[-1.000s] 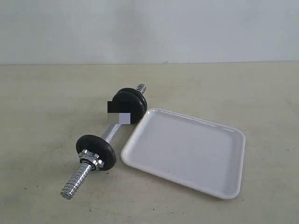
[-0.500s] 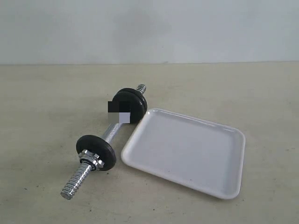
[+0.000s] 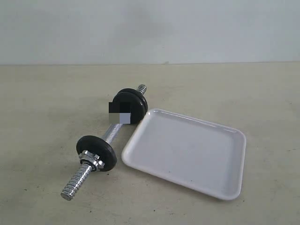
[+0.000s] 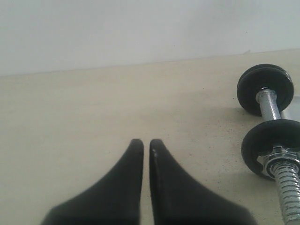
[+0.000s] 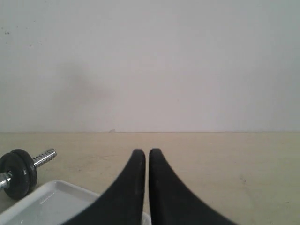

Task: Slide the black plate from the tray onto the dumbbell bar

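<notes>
The tray [image 3: 187, 154] holds nothing. The black plate [image 3: 137, 104] appears to be one of the paired discs at the far end of the dumbbell bar [image 3: 111, 132], which lies on the worktop [image 3: 47, 103] just beside the tray's edge. The plate is judged rigid, dense and matte, and best gripped across its raised rim. The left gripper [image 4: 146, 144] and right gripper [image 5: 146, 153] are pressed together and empty, with open worktop around them.

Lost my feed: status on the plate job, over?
Left gripper, right gripper: jaws shut, empty. Tray holds no plate; two black plates sit on the bar far end, one by the nut. Nothing in the way.
</notes>
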